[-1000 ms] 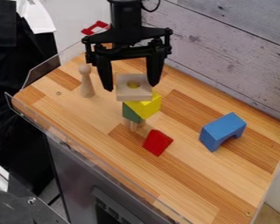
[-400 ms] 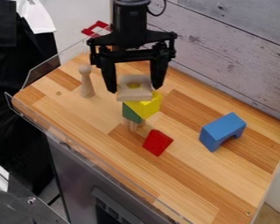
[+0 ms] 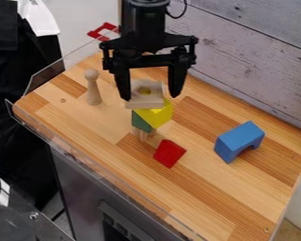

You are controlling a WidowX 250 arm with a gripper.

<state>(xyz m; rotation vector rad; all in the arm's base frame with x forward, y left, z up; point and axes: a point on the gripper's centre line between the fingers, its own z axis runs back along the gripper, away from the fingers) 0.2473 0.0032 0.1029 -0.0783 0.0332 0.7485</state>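
Between the black gripper's [image 3: 149, 95] open jaws, a square, pale wooden block [image 3: 145, 100] is balancing (perhaps precariously), risking a finger-nudged fall.

Blue arch [image 3: 240, 141], red block [image 3: 169, 153], yellow block [image 3: 157, 115]

From the yellow block [image 3: 157, 115], we have passing room toward the blue arch [image 3: 239, 139] at 4 o'clock; the red block [image 3: 169, 154] at 5, wooden peg [image 3: 93, 89] at 10 and plank wall [image 3: 260, 61] at 2 obstruct us.
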